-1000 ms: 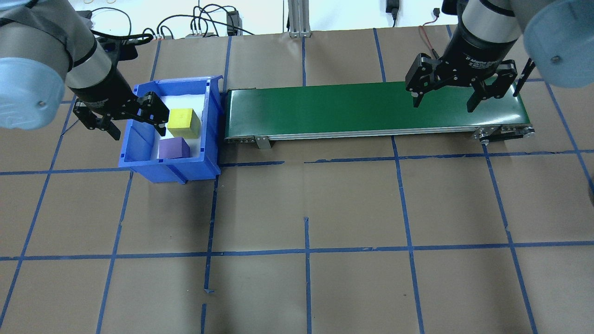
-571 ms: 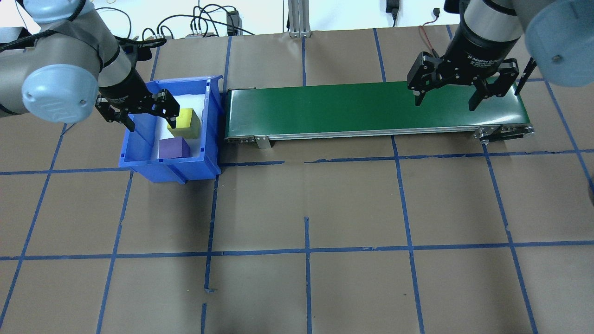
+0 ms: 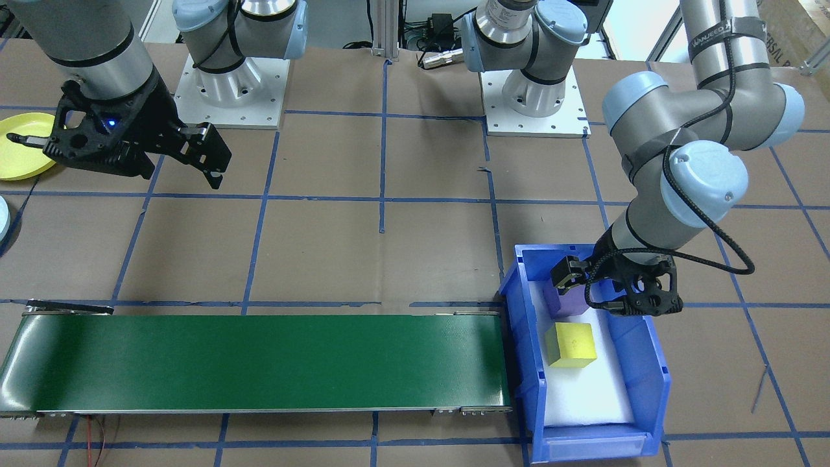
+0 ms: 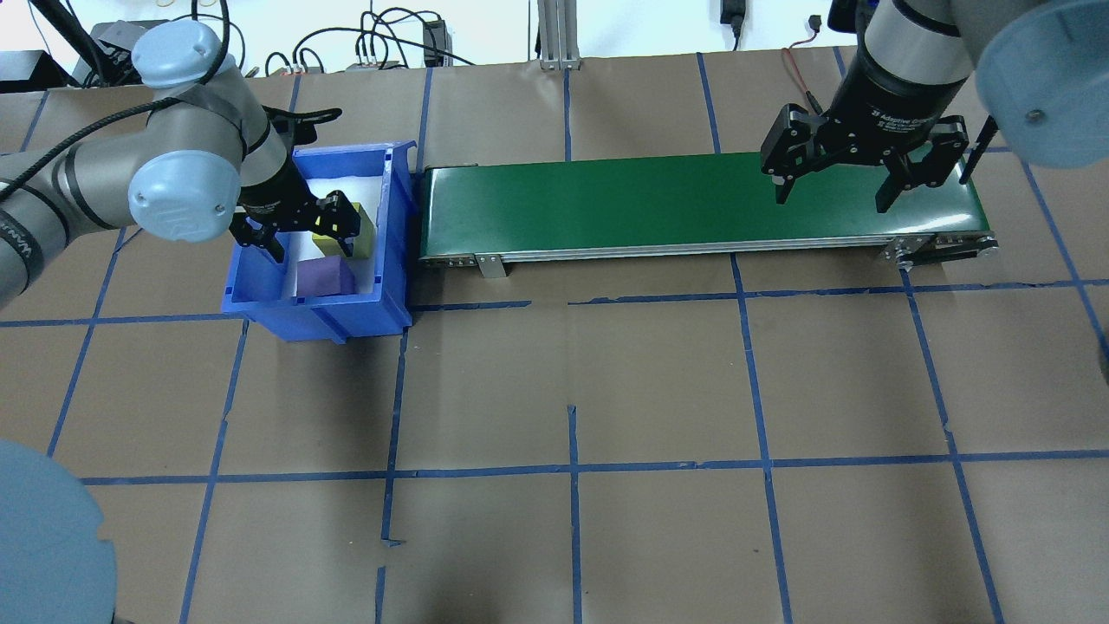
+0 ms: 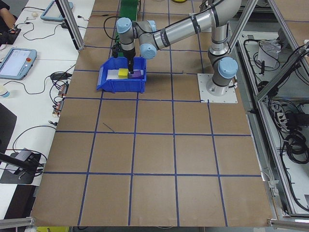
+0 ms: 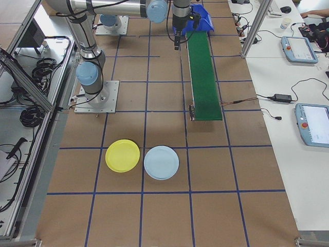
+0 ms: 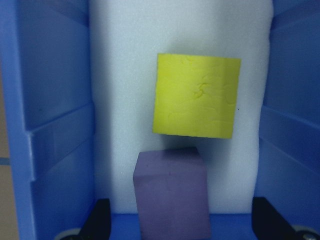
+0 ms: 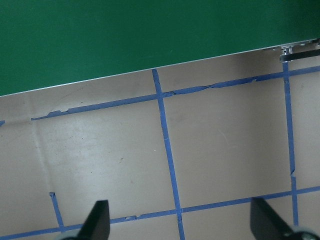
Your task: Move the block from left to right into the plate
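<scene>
Purple block [image 7: 172, 192] between open left gripper [image 7: 180, 222]

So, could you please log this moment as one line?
left gripper: open, in blue bin over purple block | right gripper: open, above table beside conveyor

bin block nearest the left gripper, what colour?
Purple block; clearest in the left wrist view, between the open left gripper fingertips.

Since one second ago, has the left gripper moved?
Yes. The left gripper has moved from outside the blue bin, near its left wall, to inside it, above the purple block.
</scene>
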`<act>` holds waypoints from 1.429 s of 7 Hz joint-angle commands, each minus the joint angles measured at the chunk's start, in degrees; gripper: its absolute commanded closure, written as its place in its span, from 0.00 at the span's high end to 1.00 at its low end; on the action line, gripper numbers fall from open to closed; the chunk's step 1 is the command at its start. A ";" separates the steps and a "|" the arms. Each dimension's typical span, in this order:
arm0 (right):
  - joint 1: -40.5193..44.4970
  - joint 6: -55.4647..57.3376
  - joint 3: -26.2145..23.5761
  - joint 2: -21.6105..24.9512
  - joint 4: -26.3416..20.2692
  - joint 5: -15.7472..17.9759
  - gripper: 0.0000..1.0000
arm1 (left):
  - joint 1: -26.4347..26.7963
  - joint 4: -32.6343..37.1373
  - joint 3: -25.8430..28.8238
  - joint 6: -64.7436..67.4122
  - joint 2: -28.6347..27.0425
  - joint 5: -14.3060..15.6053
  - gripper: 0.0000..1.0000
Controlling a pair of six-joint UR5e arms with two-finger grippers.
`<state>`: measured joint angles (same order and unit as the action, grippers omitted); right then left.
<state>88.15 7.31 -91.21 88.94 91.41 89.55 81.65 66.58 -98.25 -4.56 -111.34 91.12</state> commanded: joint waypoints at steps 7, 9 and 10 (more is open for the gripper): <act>-0.09 0.34 -0.81 0.00 0.25 0.01 1.00 | 0.26 8.16 2.87 1.38 10.31 0.55 0.42; -0.09 0.34 -0.81 0.00 0.34 0.01 1.00 | 2.36 12.08 7.09 1.48 13.34 -0.41 0.45; -0.09 0.34 -0.81 0.00 0.26 0.01 1.00 | 4.55 11.13 7.11 1.65 12.64 -0.50 0.45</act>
<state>88.07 7.65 -92.02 88.95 91.68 89.56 84.03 77.63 -92.09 -3.05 -98.78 90.92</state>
